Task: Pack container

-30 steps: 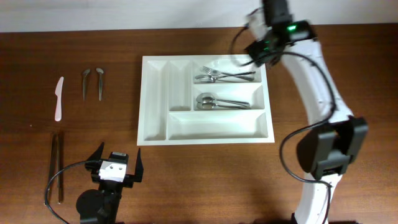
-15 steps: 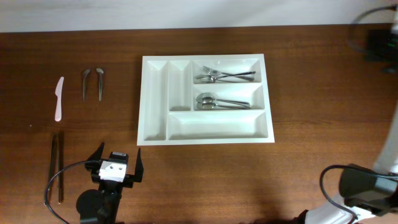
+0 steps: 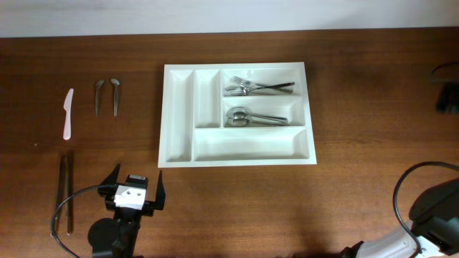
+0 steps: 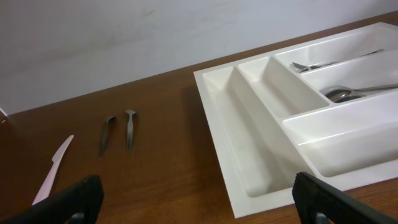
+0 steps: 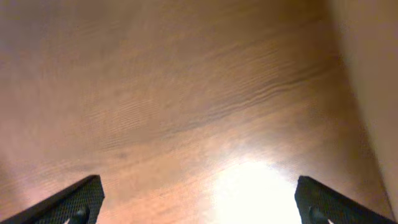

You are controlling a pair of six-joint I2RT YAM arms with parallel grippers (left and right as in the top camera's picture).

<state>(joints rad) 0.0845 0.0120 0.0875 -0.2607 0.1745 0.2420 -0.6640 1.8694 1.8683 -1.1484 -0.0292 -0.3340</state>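
Observation:
The container (image 3: 251, 144), a white tray with five compartments, lies mid-table. Forks (image 3: 258, 87) fill its top right compartment and spoons (image 3: 254, 117) the one below; the other three hold nothing. My left gripper (image 3: 135, 183) stands open near the front edge, left of the container and apart from it. In the left wrist view its fingers (image 4: 78, 198) are spread wide over bare wood, with the container (image 4: 249, 143) ahead on the right. My right gripper (image 5: 199, 199) is open over bare tabletop, nothing between its fingers.
Loose cutlery lies at the far left: a pale pink plastic knife (image 3: 67, 113), two small metal utensils (image 3: 99, 95) (image 3: 115, 95) and two dark chopsticks (image 3: 64, 192). The right arm's base (image 3: 437, 208) sits at the front right corner. A pale wall runs behind the table.
The right arm has swung away from above the container's fork compartment to the far right, almost out of the overhead view. The left arm has not moved.

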